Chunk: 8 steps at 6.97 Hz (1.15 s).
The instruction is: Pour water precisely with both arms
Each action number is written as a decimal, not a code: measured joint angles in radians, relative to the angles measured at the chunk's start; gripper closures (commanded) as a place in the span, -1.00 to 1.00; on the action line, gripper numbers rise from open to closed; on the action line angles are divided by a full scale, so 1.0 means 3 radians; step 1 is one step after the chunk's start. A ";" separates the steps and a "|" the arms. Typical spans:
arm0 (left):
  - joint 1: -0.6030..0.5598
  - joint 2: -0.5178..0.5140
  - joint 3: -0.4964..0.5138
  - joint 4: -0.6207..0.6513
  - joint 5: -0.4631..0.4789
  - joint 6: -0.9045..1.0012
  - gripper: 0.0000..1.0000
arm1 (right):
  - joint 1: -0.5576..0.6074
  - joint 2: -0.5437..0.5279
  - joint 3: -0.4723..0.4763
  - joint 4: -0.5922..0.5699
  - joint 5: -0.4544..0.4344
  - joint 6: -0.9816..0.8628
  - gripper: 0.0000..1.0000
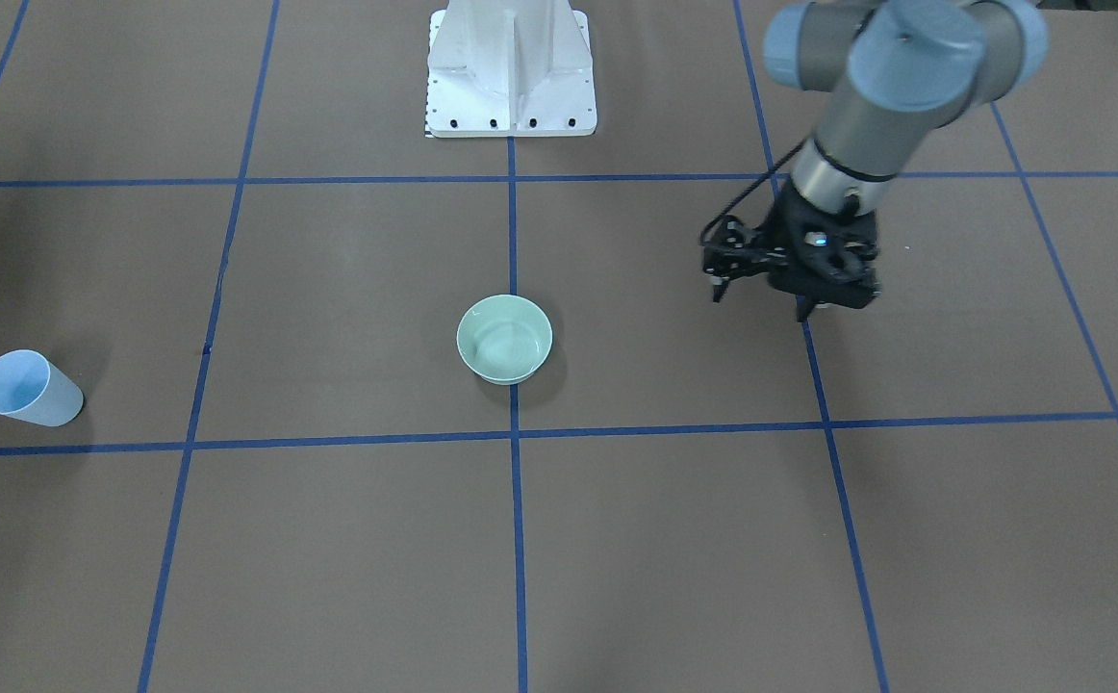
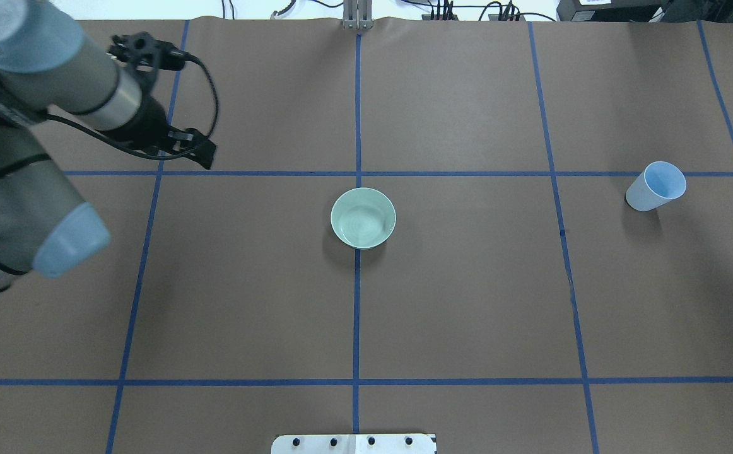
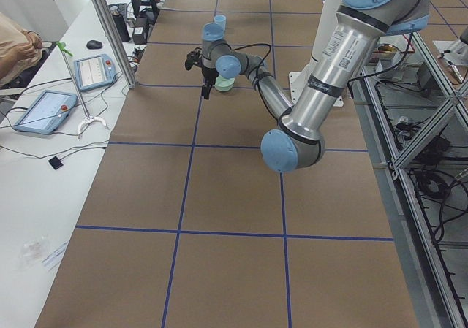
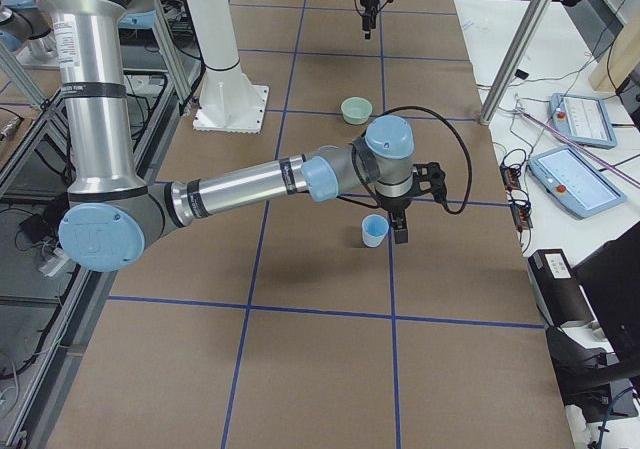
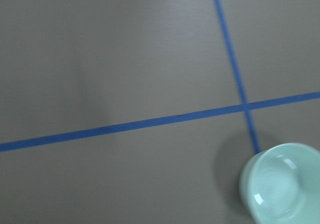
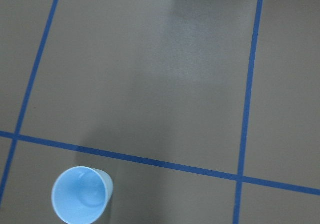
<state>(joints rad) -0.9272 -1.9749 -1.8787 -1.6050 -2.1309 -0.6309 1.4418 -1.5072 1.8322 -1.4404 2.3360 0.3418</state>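
A pale green bowl [image 1: 504, 339] [image 2: 363, 218] stands at the table's centre. Faint rings and glints inside it suggest water. A light-blue cup [image 1: 28, 388] [image 2: 655, 186] stands upright on the robot's right side. I cannot tell if it holds water. My left gripper [image 1: 761, 294] [image 2: 205, 157] hangs empty above the table, well off to the bowl's side, fingers apart. My right gripper [image 4: 401, 231] shows in the exterior right view. It is close beside the cup [image 4: 374, 230], and I cannot tell if it is open or shut. The right wrist view shows the cup [image 6: 80, 194] from above.
The white pedestal base [image 1: 511, 72] stands at the robot's edge of the table. Blue tape lines grid the brown tabletop [image 2: 467, 302]. Side benches hold control tablets [image 3: 40, 110] [image 4: 578, 119]. Metal posts [image 3: 110, 28] stand at the table's ends.
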 measured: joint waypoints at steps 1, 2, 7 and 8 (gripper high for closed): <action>-0.0370 0.0294 -0.0064 0.0019 -0.0204 0.0581 -1.00 | -0.0149 -0.0038 0.0210 0.0000 -0.0076 0.0408 -0.99; -0.0734 0.0535 -0.0061 0.0035 -0.0365 0.1134 -1.00 | -0.0363 -0.0066 0.0408 0.0000 -0.0273 0.0832 -0.99; -0.2290 0.1047 0.0712 0.0099 -0.0638 0.3413 -1.00 | -0.2026 -0.0117 0.0859 0.0000 -0.2445 0.3041 -1.00; -0.2437 0.1154 0.0737 0.0039 -0.0638 0.3480 -1.00 | -0.2358 -0.0157 0.0854 0.0000 -0.2949 0.3426 -1.00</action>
<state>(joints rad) -1.6582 -1.6287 -1.6575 -1.5932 -2.3224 0.4130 0.7343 -1.5543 2.0884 -1.4404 1.4513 1.3695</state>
